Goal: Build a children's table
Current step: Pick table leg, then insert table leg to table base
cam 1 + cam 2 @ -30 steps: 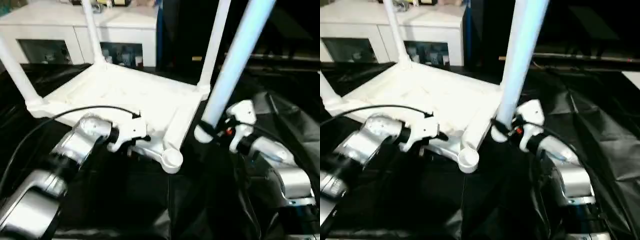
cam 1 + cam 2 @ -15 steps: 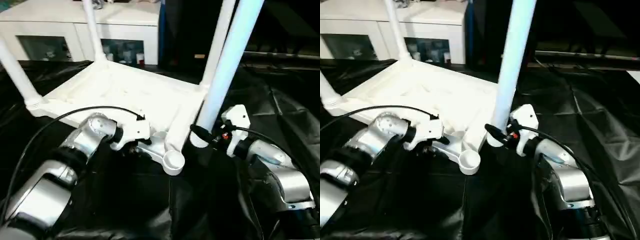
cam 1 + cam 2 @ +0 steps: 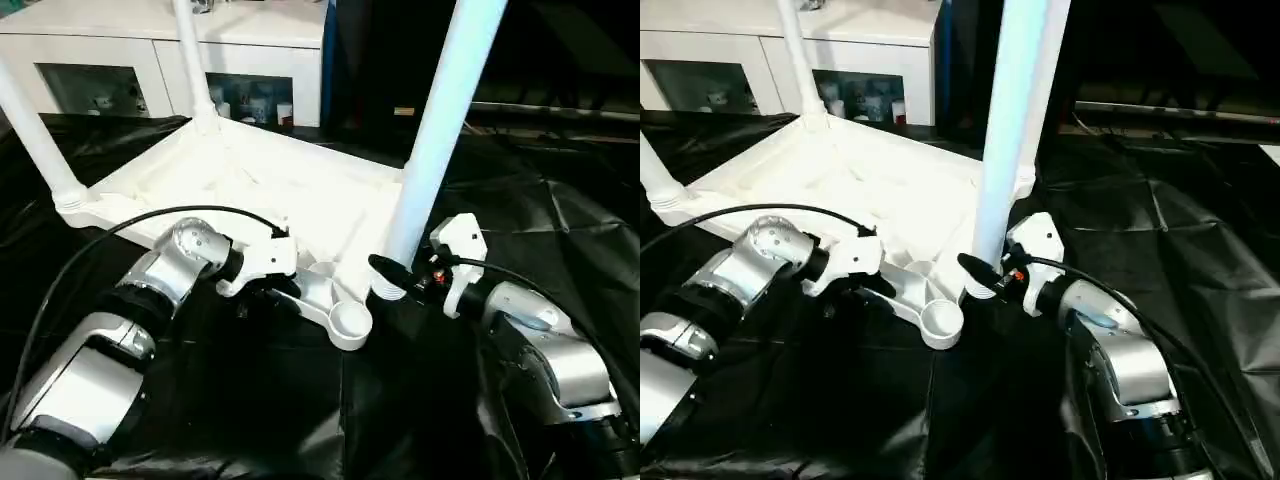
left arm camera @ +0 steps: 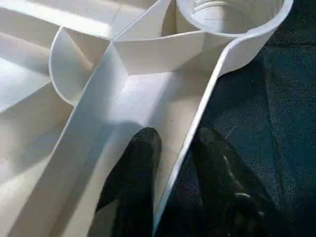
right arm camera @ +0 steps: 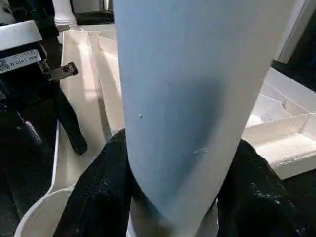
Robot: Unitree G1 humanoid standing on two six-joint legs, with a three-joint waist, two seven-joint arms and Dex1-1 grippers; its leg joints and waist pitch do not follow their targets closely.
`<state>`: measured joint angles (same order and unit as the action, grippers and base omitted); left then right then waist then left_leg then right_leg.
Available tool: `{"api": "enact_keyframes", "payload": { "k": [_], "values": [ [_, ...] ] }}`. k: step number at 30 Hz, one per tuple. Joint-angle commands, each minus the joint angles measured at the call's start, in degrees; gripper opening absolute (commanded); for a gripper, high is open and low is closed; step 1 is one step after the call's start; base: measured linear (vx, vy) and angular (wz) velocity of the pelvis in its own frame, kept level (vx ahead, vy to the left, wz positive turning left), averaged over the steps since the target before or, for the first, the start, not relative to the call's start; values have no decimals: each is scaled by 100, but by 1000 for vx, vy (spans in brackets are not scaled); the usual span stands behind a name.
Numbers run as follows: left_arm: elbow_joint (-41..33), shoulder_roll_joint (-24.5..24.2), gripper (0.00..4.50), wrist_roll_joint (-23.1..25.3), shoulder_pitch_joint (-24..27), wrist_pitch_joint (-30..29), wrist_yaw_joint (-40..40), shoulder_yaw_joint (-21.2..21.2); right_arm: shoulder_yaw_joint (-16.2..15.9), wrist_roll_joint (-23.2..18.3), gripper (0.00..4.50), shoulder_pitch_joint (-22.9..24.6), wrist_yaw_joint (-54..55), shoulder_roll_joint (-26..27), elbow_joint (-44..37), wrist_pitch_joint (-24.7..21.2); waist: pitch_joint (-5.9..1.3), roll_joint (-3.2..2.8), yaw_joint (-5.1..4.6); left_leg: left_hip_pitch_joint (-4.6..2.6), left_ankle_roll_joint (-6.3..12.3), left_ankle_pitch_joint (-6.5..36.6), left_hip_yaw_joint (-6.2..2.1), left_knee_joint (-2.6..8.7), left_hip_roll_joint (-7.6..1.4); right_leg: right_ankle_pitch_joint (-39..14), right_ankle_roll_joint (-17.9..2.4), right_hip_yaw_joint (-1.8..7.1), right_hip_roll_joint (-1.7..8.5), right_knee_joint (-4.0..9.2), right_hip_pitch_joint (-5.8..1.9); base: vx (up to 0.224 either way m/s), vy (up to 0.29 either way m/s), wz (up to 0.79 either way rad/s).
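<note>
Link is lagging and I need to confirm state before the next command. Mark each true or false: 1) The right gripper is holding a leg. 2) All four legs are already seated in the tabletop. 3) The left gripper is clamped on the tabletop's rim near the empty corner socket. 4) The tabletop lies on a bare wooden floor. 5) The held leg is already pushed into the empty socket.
1) True: the right gripper is shut around the lower end of the held leg.
2) False: three legs stand in the tabletop; the near corner socket is empty.
3) True: the left gripper straddles the rim wall just behind that socket.
4) False: it lies on the black-covered work table.
5) False: its end hangs beside the socket, just right of it.
</note>
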<state>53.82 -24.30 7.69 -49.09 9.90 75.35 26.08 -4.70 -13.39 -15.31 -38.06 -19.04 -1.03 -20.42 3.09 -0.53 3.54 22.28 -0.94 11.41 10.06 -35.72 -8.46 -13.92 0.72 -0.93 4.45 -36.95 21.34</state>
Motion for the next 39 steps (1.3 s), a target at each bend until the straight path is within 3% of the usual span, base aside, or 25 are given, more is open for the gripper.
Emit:
{"api": "enact_keyframes", "payload": {
  "k": [1,2,4,6,7,10,15,16,18,19,22,23,24,26,30,33,35,37,39],
  "values": [
    [-32,-10,91,4,-67,-229,127,-59,49,-21,189,-34,-2,-15,14,82,-379,78,25,-139,314,591,-147,474,-451,508,-1775,193,471,385,-208,0,0,0],
    [-85,-18,84,-10,-49,-368,154,-74,66,-36,189,-23,18,-10,2,72,-379,78,25,-139,314,591,-147,474,-451,508,-1775,193,471,385,-208,0,0,0],
    [-516,-77,76,-175,139,-1228,226,-193,180,-78,189,-17,165,41,-8,42,-371,28,12,-136,293,559,-157,483,-463,444,-1798,187,478,366,-203,0,0,0],
    [-653,-92,61,-248,218,-1418,249,-240,203,-69,189,-29,215,58,14,47,-371,39,-12,-121,285,527,-157,489,-465,525,-1828,184,474,357,-214,0,0,0],
    [-911,-95,57,-298,382,-1765,86,-311,230,-33,189,-48,291,72,71,68,-376,16,-36,-123,288,531,-147,479,-452,626,-1865,188,459,359,-212,0,0,0],
    [-1497,3,45,-391,756,-2674,-478,-541,309,38,189,-86,463,105,201,92,-368,27,-68,-115,337,551,-137,466,-445,629,-1941,188,463,378,-214,0,0,0],
    [-2724,264,30,-238,1439,-3998,-1590,-985,392,-8,189,-71,623,182,240,9,-345,22,-126,-80,333,599,-156,486,-461,393,-1892,173,439,396,-241,0,0,0],
    [-2971,344,25,-176,1593,-4021,-1847,-1058,390,20,189,-68,687,196,251,-7,-336,45,-136,-102,354,681,-140,481,-454,235,-1876,183,425,441,-221,0,0,0],
    [-3240,416,18,-157,1749,-4063,-2013,-1092,405,12,189,-71,740,219,253,-52,-329,33,-129,-102,336,725,-140,485,-448,86,-1837,190,420,456,-217,0,0,0],
    [-3418,474,13,-177,1861,-4040,-2107,-1090,402,21,189,-74,768,231,272,-51,-331,71,-124,-113,320,747,-132,488,-445,-5,-1788,195,405,470,-207,0,0,0],
    [-3794,566,2,-282,2108,-4042,-2188,-1031,373,22,189,-89,774,260,306,-38,-326,42,-108,-117,305,715,-135,495,-454,18,-1733,196,395,463,-184,0,0,0],
    [-3908,508,2,-271,2218,-3915,-2092,-905,380,-1,189,-127,772,286,313,-52,-317,119,-104,-116,318,774,-122,501,-446,-94,-1694,198,386,491,-174,0,0,0],
    [-3981,488,2,-248,2260,-3945,-2089,-869,388,-11,189,-139,772,292,313,-59,-324,85,-81,-114,298,778,-137,504,-456,-131,-1680,200,406,469,-184,0,0,0],
    [-4094,446,2,-229,2327,-3950,-2057,-813,403,-46,189,-185,774,308,322,-58,-310,73,-70,-127,252,846,-134,522,-460,-262,-1607,201,392,485,-157,0,0,0],
    [-4170,388,2,-307,2373,-3582,-1919,-778,446,-285,189,-353,657,398,295,-95,-294,91,-9,-161,105,1067,-125,551,-461,-695,-1421,218,391,520,-104,0,0,0],
    [-4205,320,2,-347,2388,-3208,-1795,-733,380,-399,189,-457,469,411,291,-118,-304,85,14,-150,52,1007,-132,562,-465,-513,-1351,217,389,496,-102,0,0,0],
    [-4269,262,0,-422,2427,-2890,-1619,-685,332,-459,189,-528,340,423,318,-182,-321,100,17,-133,98,842,-130,550,-457,-223,-1348,211,392,468,-123,0,0,0],
    [-4192,273,0,-398,2337,-2937,-1671,-680,140,-437,189,-718,74,390,539,-338,-340,104,18,-133,203,570,-111,520,-453,184,-1402,203,386,424,-118,0,0,0],
    [-4059,313,0,-410,2251,-2914,-1688,-695,-14,-370,189,-826,-87,344,792,-393,-332,145,15,-119,268,557,-98,511,-439,139,-1461,198,395,430,-128,0,0,0]
  ]
}}
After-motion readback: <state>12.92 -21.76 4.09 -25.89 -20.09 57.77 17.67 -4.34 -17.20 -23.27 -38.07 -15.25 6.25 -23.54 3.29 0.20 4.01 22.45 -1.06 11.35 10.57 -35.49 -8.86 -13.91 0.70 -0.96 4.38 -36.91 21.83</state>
